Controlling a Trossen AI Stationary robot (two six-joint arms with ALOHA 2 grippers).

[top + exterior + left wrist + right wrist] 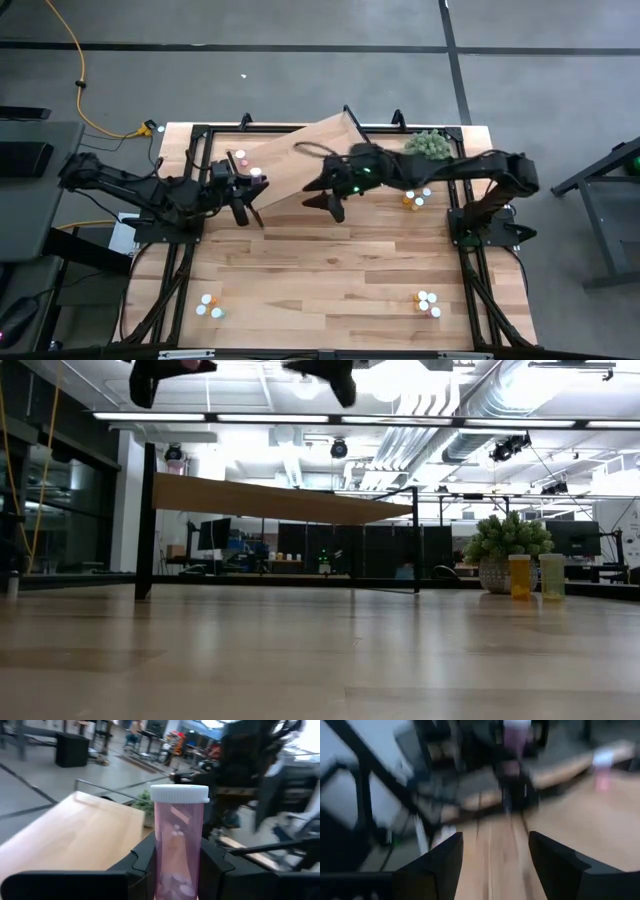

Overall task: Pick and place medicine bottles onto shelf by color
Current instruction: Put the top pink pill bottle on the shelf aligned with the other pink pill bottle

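You had the left gripper (177, 870) clenched on a pink bottle (178, 845), upright, beside the shelf (300, 160). Right gripper (495, 865) hung released over the surface. Best keep it upright and set it by the pink one.

The shelf (300, 160) stands at the far edge of the bench (330, 270), skewed to that edge, between its middle and the far left corner. One bottle stands on the shelf's left end. The left claw (250, 212) hangs over the shelf's near left corner with a bottle (179, 845) upright between its fingers. The right claw (325, 203) hangs at the shelf's near edge, right of the left claw. A plant (430, 146) sits near the far right corner, with bottles (416, 197) just in front of it. More bottles cluster by the near left corner (209, 305) and the near right corner (428, 302).
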